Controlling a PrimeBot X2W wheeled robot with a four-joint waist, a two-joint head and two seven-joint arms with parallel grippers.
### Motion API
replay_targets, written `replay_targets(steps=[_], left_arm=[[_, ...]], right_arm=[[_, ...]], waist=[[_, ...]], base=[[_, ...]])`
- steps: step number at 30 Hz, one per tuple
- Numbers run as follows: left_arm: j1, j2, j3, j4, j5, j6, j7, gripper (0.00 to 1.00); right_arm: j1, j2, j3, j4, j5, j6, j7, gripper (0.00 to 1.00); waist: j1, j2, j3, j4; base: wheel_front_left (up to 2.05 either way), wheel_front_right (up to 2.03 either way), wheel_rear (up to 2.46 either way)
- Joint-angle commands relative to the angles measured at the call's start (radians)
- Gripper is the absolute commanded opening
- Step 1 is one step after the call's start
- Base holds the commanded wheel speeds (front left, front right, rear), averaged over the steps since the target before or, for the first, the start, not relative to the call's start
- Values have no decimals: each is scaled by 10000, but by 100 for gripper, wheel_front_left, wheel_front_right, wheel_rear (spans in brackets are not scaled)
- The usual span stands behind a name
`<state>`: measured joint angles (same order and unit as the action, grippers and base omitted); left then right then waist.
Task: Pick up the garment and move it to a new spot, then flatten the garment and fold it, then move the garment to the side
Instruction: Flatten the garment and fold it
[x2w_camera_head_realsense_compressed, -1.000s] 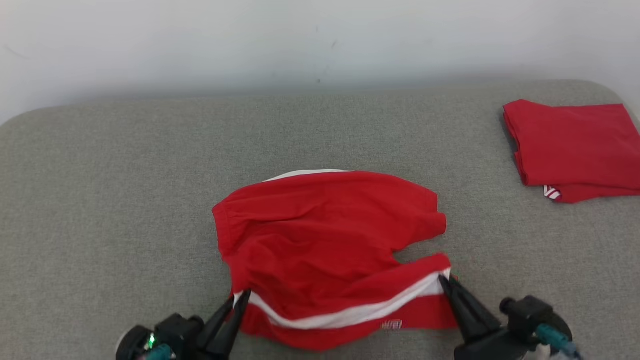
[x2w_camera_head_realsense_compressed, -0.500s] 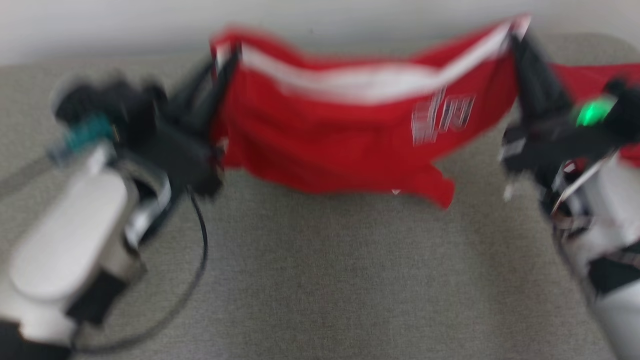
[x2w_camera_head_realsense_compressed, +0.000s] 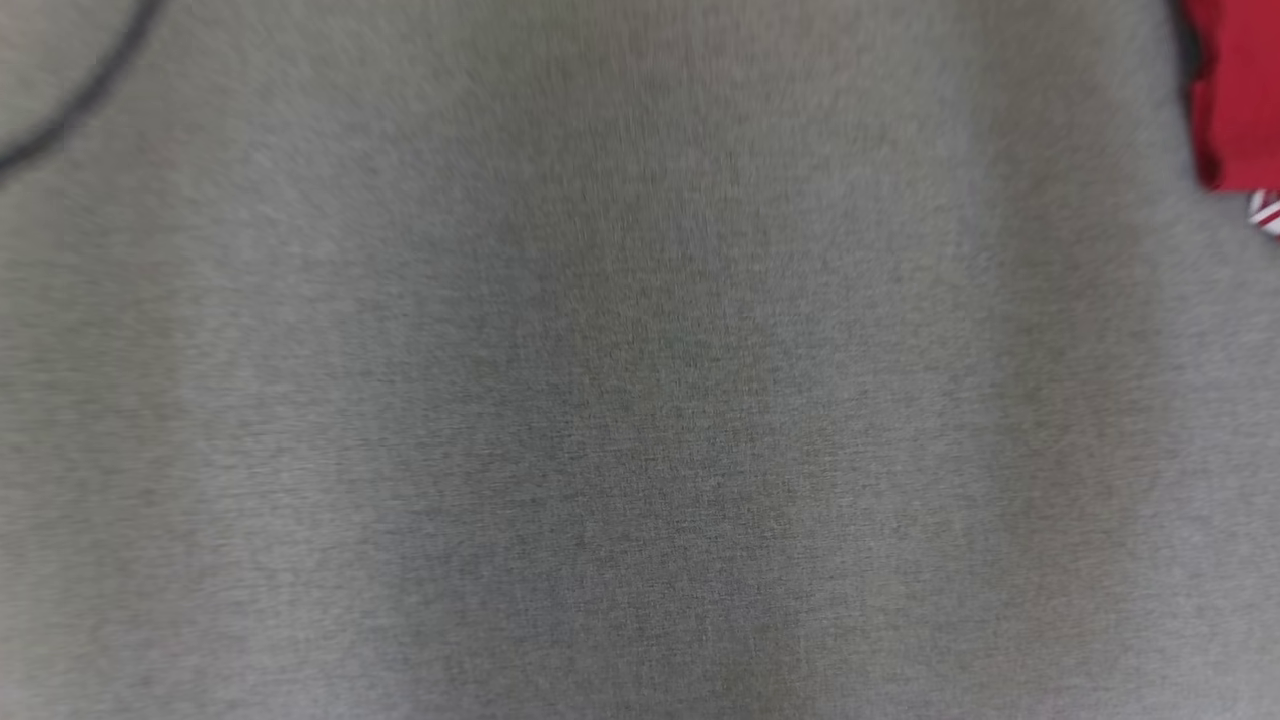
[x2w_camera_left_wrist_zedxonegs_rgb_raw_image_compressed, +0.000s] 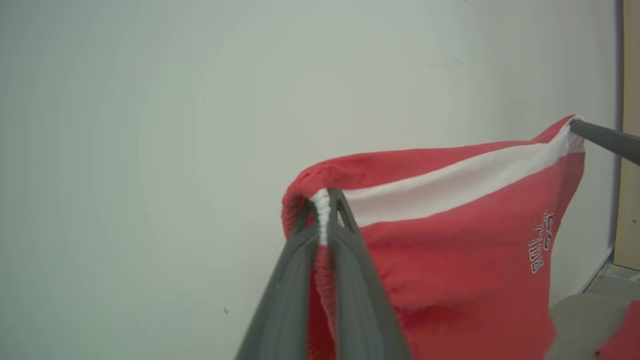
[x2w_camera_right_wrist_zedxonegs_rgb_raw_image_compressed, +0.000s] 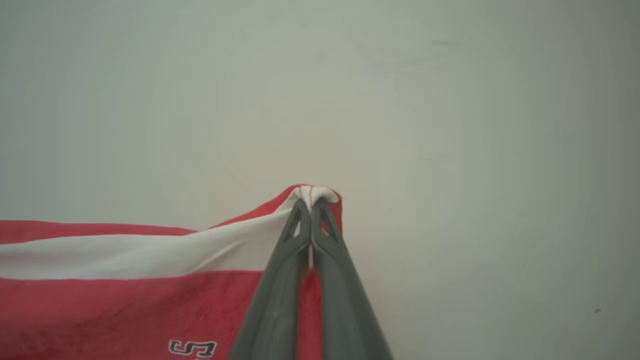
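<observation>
Since a second ago both arms have hoisted the red shorts (x2w_camera_left_wrist_zedxonegs_rgb_raw_image_compressed: 450, 240) off the grey pad (x2w_camera_head_realsense_compressed: 640, 400); they hang in front of the wall (x2w_camera_left_wrist_zedxonegs_rgb_raw_image_compressed: 150, 125), left gripper (x2w_camera_left_wrist_zedxonegs_rgb_raw_image_compressed: 324, 200) clamped on the gathered end of the white stripe (x2w_camera_left_wrist_zedxonegs_rgb_raw_image_compressed: 450, 185), right gripper (x2w_camera_right_wrist_zedxonegs_rgb_raw_image_compressed: 310, 202) pinched shut on the other end. I'd keep both pinches level and the stripe taut so it lands flat. Watch the folded red garment (x2w_camera_head_realsense_compressed: 1235, 100) far right and the dark cable (x2w_camera_head_realsense_compressed: 70, 110) far left.

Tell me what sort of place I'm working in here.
Likely a plain indoor room set up for folding clothes: a grey cloth-covered surface, a bare pale wall, a red garment held up, another red piece lying aside.
</observation>
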<state>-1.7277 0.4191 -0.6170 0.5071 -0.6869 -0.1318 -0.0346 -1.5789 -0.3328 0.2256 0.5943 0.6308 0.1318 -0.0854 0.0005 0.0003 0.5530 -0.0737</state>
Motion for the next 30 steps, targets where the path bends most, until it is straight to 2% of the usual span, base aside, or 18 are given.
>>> replay_targets(steps=[1, 5, 9, 16, 19, 25, 30], left_arm=[[-331, -66, -83, 173, -116, 25, -99, 0], [-1567, -200, -542, 930, -270, 25, -303, 0], [-2249, -297, -978, 1650, -452, 25, -633, 0], [-2158, -331, -1683, 2395, -1036, 25, -1333, 0], [-1581, -318, -1852, 2168, -1455, 24, -1716, 0], [736, 232, -2165, 1083, -1796, 42, -2204, 0], [3434, 688, -2071, -210, -1856, 448, -2301, 0]], right_arm=[[-288, 36, 3, 200, -65, -28, -40, 0], [-1638, 96, -17, 1047, -169, -28, -337, 0], [-2294, 76, 344, 1593, -366, -28, -689, 0], [-2035, 224, 939, 2242, 33, -28, -1199, 0], [-1508, 298, 1238, 2124, 323, -28, -1402, 0], [497, -14, 1755, 1455, 955, -28, -1668, 0], [2891, -401, 1800, 372, 1291, -28, -1783, 0]], waist=[[-5, -3, 1089, -287], [-5, -3, 1446, -321], [-5, -3, 1744, -324], [-5, -3, 2016, -301], [-5, -3, 1860, -327], [-5, -3, 1022, -368], [-5, -3, 151, -449]], base=[[0, 0, 0], [0, 0, 0], [0, 0, 0], [0, 0, 0], [0, 0, 0], [0, 0, 0], [0, 0, 0]])
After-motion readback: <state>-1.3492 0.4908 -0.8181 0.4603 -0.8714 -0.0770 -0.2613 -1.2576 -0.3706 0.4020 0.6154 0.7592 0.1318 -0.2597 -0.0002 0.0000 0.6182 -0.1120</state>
